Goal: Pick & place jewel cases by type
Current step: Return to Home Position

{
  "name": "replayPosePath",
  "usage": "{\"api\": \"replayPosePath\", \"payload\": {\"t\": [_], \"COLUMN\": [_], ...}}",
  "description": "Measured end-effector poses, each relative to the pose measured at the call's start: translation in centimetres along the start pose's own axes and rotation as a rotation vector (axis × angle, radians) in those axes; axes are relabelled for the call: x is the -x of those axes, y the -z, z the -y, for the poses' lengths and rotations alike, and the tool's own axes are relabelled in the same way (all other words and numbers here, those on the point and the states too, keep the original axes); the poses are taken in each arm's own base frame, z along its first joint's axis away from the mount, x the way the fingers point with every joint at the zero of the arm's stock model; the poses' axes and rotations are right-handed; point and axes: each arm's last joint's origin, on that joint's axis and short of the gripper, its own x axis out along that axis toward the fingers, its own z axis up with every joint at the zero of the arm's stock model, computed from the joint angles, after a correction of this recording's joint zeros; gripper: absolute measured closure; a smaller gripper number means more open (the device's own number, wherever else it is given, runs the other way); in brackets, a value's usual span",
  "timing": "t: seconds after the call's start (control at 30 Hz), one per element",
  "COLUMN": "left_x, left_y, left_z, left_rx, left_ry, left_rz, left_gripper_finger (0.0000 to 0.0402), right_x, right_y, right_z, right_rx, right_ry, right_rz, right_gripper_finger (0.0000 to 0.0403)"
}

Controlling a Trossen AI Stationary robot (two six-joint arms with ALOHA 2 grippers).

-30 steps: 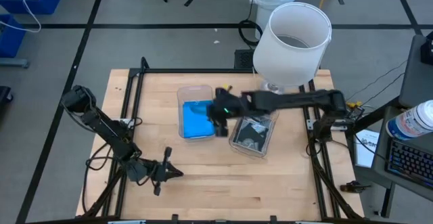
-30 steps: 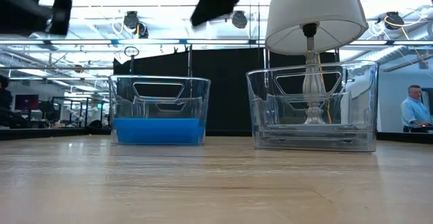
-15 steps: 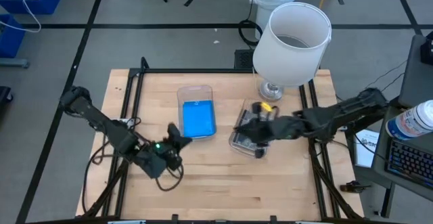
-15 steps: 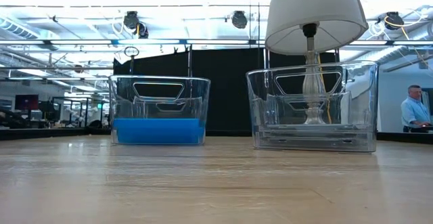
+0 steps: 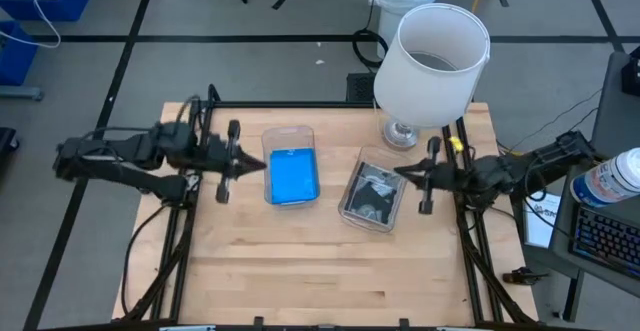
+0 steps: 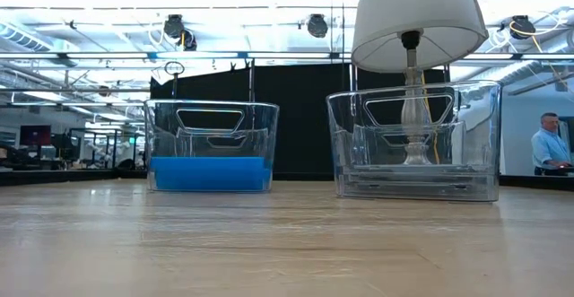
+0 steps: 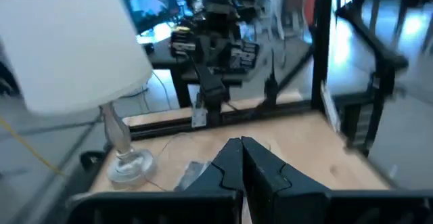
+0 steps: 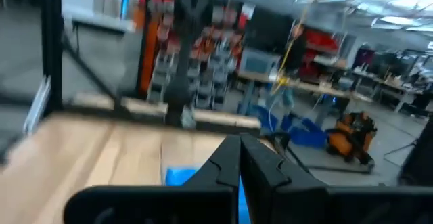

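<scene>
High view is showing both arms drawn back since a moment ago: left claw (image 5: 258, 165), pinched closed, is hovering just beside the left bin (image 5: 288, 131) holding the blue case (image 5: 292, 178); right claw (image 5: 402, 172), also closed, is now sitting beside the right bin (image 5: 366, 224) holding the grey cases (image 5: 375, 193).

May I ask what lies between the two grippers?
High view: between left gripper and right gripper, one clear bin with blue cases, another with disc cases.

My left arm (image 5: 130, 153) and right arm (image 5: 520, 169) are slim, dark and jointed. The right wears a yellow tag (image 5: 455, 144); the fingers (image 7: 220, 173) are black wedges.
</scene>
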Motion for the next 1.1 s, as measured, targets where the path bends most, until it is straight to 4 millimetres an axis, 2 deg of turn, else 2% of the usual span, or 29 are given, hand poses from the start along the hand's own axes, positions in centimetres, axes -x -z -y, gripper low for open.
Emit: {"api": "replayPosePath", "payload": {"t": [0.07, 0.13, 0.3, 0.4, 0.5, 0.63, 0.73, 0.83, 1.1], "left_x": [0.5, 0.9, 3.6, 5.6, 6.6, 6.1, 5.6, 5.0, 5.3], "left_y": [1.0, 2.5, 4.8, 6.0, 8.0, 12.1, 14.2, 15.9, 16.3], "left_z": [-1.0, -1.2, -0.1, 0.6, 1.2, 2.4, 3.4, 4.1, 4.8], "left_rx": [0.057, 0.026, -0.042, -0.046, -0.04, -0.02, -0.031, -0.058, -0.066], "left_ry": [0.014, 0.043, -0.038, -0.044, -0.087, -0.052, -0.003, 0.011, -0.066], "left_rz": [0.02, -0.002, 0.047, 0.138, 0.168, 0.123, 0.167, 0.162, 0.125], "left_gripper_finger": [0.0395, 0.0397, 0.0399, 0.0399, 0.04, 0.04, 0.04, 0.0401, 0.0401], "right_x": [0.8, 1.5, 2.8, 3.2, 3.3, 3.4, 3.6, 3.8, 4.9], "right_y": [0.4, 0.9, 2.8, 3.6, 4.1, 4.8, 4.9, 4.8, 5.6], "right_z": [0.7, 1.1, 1.4, 1.4, 1.3, 0.9, 0.7, 1.2, 2.2], "right_rx": [-0.046, -0.065, -0.121, -0.145, -0.143, -0.087, -0.045, -0.046, -0.122], "right_ry": [-0.005, -0.036, -0.045, -0.05, -0.053, -0.115, -0.247, -0.27, -0.275], "right_rz": [0.057, 0.076, 0.014, 0.026, 0.031, 0.006, 0.025, 0.054, 0.065], "right_gripper_finger": [0.0402, 0.0402, 0.0402, 0.0402, 0.0402, 0.0403, 0.0403, 0.0403, 0.0403]}}
